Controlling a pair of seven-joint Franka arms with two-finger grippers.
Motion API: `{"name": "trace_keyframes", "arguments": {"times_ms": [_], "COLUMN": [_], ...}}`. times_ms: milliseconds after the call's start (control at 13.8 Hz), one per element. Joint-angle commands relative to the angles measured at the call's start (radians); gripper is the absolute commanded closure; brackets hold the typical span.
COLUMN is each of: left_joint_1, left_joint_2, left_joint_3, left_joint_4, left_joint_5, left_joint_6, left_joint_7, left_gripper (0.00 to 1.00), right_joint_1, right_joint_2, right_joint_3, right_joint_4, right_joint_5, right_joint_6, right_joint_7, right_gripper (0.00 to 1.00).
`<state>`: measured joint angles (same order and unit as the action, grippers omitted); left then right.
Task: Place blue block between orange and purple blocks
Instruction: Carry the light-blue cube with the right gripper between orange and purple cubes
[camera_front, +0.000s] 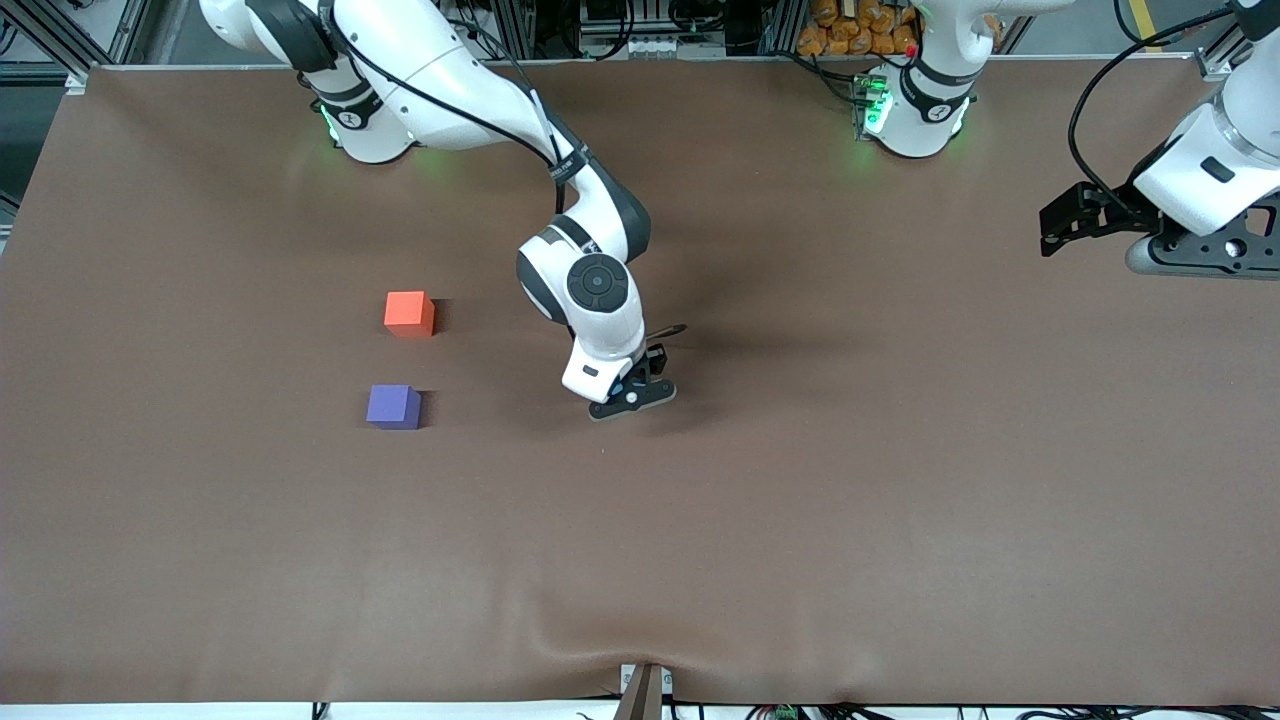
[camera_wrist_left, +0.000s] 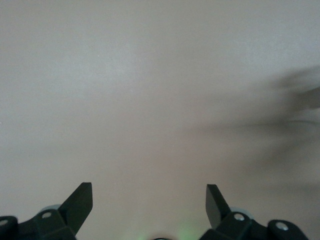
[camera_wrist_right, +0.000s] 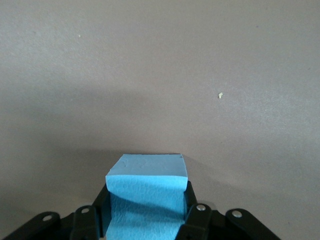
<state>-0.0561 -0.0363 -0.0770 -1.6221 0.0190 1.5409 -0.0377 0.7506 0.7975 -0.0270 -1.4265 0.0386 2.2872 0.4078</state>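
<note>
The blue block (camera_wrist_right: 146, 195) is clamped between my right gripper's fingers; in the front view the hand hides almost all of it. My right gripper (camera_front: 628, 398) is shut on it, low over the middle of the brown table. The orange block (camera_front: 409, 313) and the purple block (camera_front: 393, 407) sit on the table toward the right arm's end. The purple one is nearer the front camera, with a gap of about one block between them. My left gripper (camera_front: 1055, 228) is open and empty, waiting above the left arm's end of the table; its fingers (camera_wrist_left: 80, 202) stand wide apart.
The brown table cloth (camera_front: 800, 500) spreads all around, with a small fold at the edge nearest the front camera. The two arm bases stand along the edge farthest from the camera. A tiny pale crumb (camera_wrist_right: 219, 95) lies on the cloth.
</note>
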Motion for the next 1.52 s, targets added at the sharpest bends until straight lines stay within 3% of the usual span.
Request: {"name": "trace_keyframes", "arguments": {"times_ms": [0, 289, 506, 940, 1157, 1447], "left_joint_1": [-0.001, 0.002, 0.004, 0.047, 0.050, 0.047], "left_joint_2": [-0.004, 0.002, 0.013, 0.039, 0.068, 0.056], "left_joint_3": [-0.001, -0.001, -0.001, 0.008, 0.008, 0.002], "left_joint_4": [0.037, 0.039, 0.033, 0.056, 0.053, 0.057], "left_joint_5": [-0.005, -0.002, -0.004, 0.003, 0.007, -0.002], "left_joint_6": [-0.018, -0.016, -0.016, -0.019, -0.012, 0.025], "left_joint_7": [0.010, 0.010, 0.010, 0.036, 0.062, 0.064], "left_gripper": [0.00, 0.00, 0.00, 0.00, 0.00, 0.00], "right_joint_1": [-0.011, -0.075, -0.172, -0.333, -0.364, -0.427], "right_joint_2": [-0.021, -0.102, -0.200, -0.366, -0.449, -0.526], "right_joint_3": [0.001, -0.004, 0.001, -0.011, -0.039, -0.039], "right_joint_4": [0.043, 0.139, 0.139, 0.115, -0.030, -0.291], "right_joint_5": [-0.003, 0.075, 0.142, 0.123, 0.026, 0.027], "right_joint_6": [-0.041, -0.329, -0.499, -0.808, -0.741, -0.519], "right_joint_7": [0.013, 0.008, -0.001, -0.087, -0.087, -0.107], "right_gripper": [1.00, 1.00, 1.00, 1.00, 1.00, 1.00]}}
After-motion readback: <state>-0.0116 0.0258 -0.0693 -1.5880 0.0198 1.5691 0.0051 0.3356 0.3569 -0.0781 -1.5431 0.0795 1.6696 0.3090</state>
